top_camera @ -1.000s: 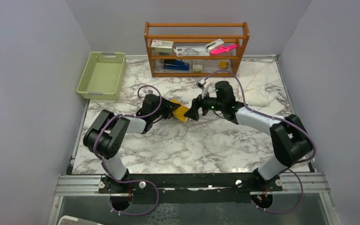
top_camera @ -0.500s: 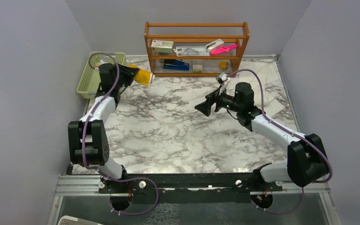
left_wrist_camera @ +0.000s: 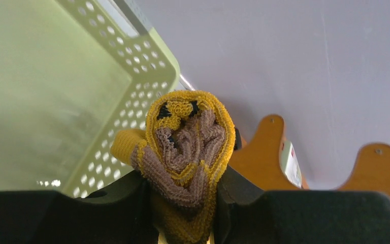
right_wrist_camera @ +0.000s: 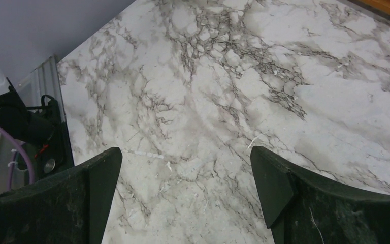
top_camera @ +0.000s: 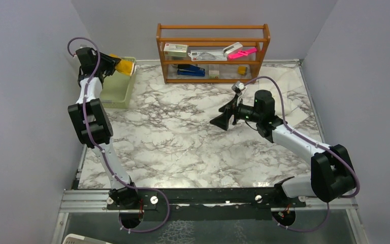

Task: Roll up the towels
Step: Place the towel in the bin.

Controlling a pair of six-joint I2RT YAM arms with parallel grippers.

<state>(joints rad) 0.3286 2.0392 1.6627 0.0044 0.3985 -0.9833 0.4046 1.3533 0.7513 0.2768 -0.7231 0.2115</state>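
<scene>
Left gripper (top_camera: 116,63) sits in the upper left of the overhead frame, closed narrow on the mustard-yellow knitted towel with brown patches (top_camera: 125,66). In the left wrist view this towel (left_wrist_camera: 190,140) is a tight roll pinched between the dark fingers (left_wrist_camera: 132,198), spiral end facing the camera. Key relation: the roll hangs above the far corner of the green perforated plastic basket (top_camera: 128,91), long axis running along the fingers toward the right of the frame; in the wrist view it sits over the basket's corner rim (left_wrist_camera: 147,66), not squarely over the floor. Judgement: a release here may catch the rim. Right gripper (top_camera: 222,120) hovers centre frame, jaws spread wide and empty, only marble tabletop (right_wrist_camera: 223,86) between them. The larger plain cream-white cloth towel (top_camera: 292,101) lies loose and unrolled at right of frame, behind the right gripper, which faces away from it; the right arm is nearer. Count: two towels, one rolled; one basket; one wooden shelf (top_camera: 213,26).
</scene>
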